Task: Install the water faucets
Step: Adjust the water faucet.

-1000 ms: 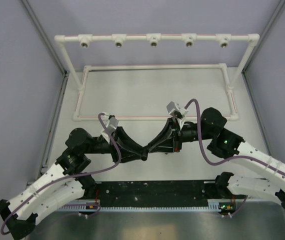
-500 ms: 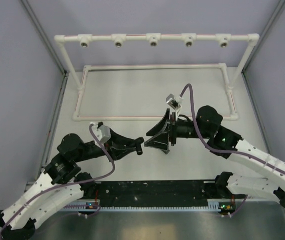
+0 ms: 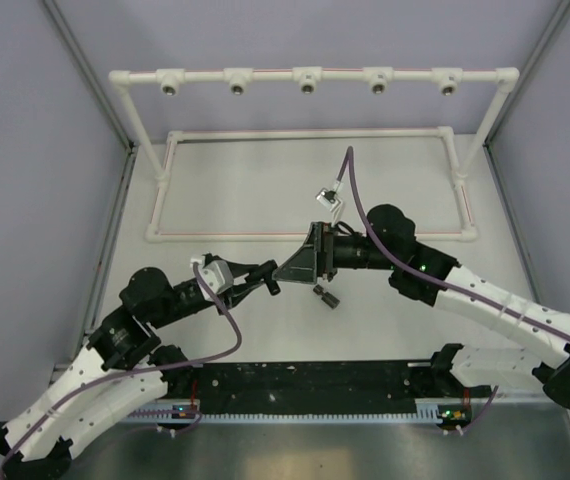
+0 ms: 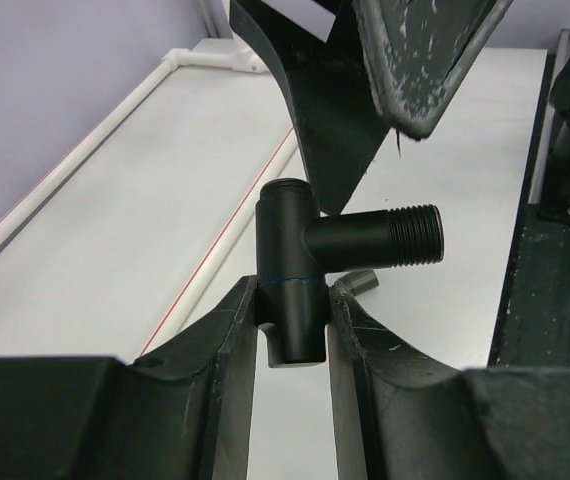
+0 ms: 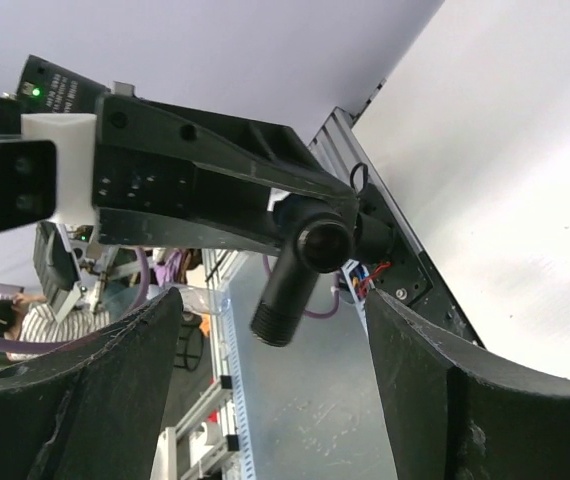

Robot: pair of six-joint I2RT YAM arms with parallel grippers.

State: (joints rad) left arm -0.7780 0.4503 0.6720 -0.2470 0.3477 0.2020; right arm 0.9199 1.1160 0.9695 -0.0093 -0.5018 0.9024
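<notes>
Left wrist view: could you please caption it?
Left gripper shut on the black T-shaped faucet, its threaded stub sticking sideways.

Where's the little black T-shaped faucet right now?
The T-shaped faucet is pinched in the left hand, near the middle of the table in the top view, just in front of the open right hand.

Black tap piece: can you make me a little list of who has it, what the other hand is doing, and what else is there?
Tap piece: black T-shaped faucet, threaded end sticking out sideways
Held by: left hand, shut on its stem
Other hand: right hand, open, facing the piece, not gripping it
On the table: small black piece, lying loose near both hands
Behind: white pipe frame with five sockets, nothing fitted in them
</notes>
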